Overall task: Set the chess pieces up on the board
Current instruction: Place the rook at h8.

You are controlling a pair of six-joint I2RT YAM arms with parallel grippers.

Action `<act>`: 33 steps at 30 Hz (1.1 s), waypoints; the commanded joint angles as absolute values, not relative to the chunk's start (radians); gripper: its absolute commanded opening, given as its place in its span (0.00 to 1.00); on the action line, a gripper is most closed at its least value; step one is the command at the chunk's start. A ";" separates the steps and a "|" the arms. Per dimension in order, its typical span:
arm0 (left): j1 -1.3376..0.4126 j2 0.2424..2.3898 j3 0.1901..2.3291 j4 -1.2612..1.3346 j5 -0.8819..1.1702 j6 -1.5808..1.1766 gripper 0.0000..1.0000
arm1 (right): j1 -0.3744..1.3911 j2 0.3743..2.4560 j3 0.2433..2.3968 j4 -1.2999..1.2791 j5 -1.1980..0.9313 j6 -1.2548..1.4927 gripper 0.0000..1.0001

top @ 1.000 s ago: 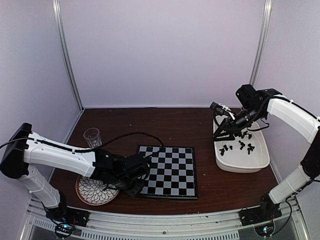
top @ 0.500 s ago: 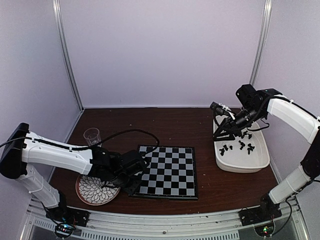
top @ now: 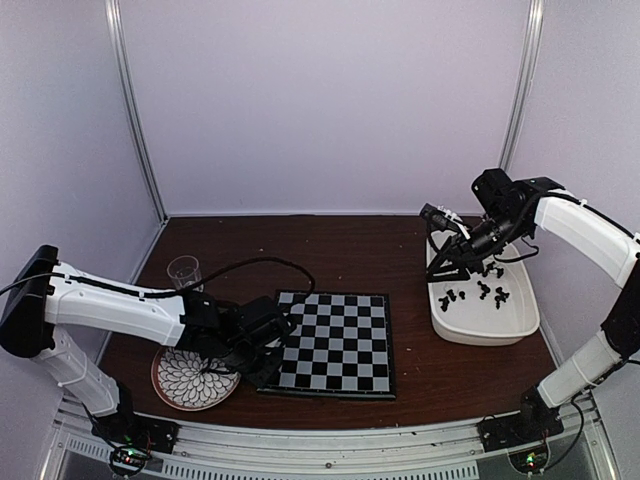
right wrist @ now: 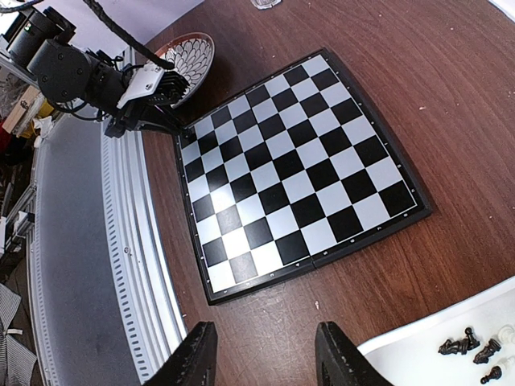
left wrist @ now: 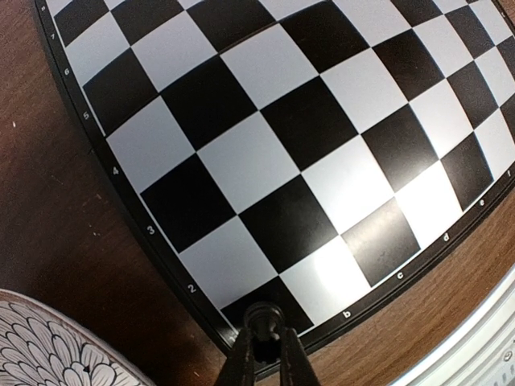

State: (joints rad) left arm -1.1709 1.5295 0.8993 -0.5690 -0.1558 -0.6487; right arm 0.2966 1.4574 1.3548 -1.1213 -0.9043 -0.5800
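Note:
The board (top: 340, 340) lies flat in the middle of the table with no pieces standing on its squares. My left gripper (top: 262, 368) hangs over its near-left corner. In the left wrist view that gripper (left wrist: 264, 354) is shut on one small dark chess piece (left wrist: 264, 320) above the corner black square of the board (left wrist: 282, 145). My right gripper (top: 437, 270) hovers at the left side of the white tub (top: 490, 335). It is open (right wrist: 265, 362), with nothing between its fingers. Several black chess pieces (top: 480, 292) lie in the tub, a few also showing in the right wrist view (right wrist: 467, 346).
A round flower-patterned plate (top: 185, 385) sits left of the board, under the left arm, its rim also showing in the left wrist view (left wrist: 40, 346). A clear glass (top: 184, 272) stands behind it. A metal rail (top: 320, 445) runs along the table's near edge.
My left gripper has shifted slightly left and back along the board's near-left corner, still holding the piece. The right arm has not moved.

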 commanded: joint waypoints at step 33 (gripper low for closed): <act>-1.158 1.524 0.890 -0.532 -0.108 -0.644 0.00 | 0.298 1.425 1.342 -1.111 -0.909 -0.581 0.45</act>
State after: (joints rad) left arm -1.1637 1.5295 0.8951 -0.5678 -0.1192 -0.6487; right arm 0.2966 1.4574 1.3544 -1.1213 -0.9039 -0.5777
